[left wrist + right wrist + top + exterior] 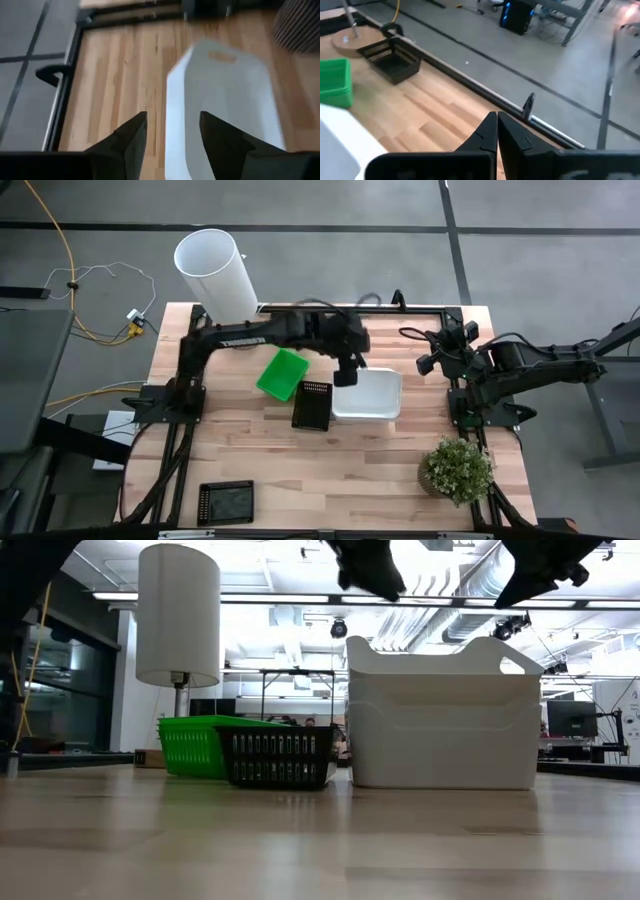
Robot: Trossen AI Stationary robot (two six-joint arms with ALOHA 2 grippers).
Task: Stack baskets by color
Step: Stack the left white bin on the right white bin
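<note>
A white basket (368,394) stands on the table's middle right, also seen in the low view (440,720). Left of it a black slatted basket (312,403) rests on its base against a bright green basket (283,373). A second black basket (226,502) sits at the near left. My left gripper (173,119) hangs open above the white basket's left part (225,95), clear of it. My right gripper (497,120) is shut and holds nothing, raised at the table's right edge.
A tall white cylinder (215,270) stands at the far left corner and a potted plant (457,468) at the near right. Bare wood lies along the table's near middle. Black frame rails (170,440) run along the table's sides.
</note>
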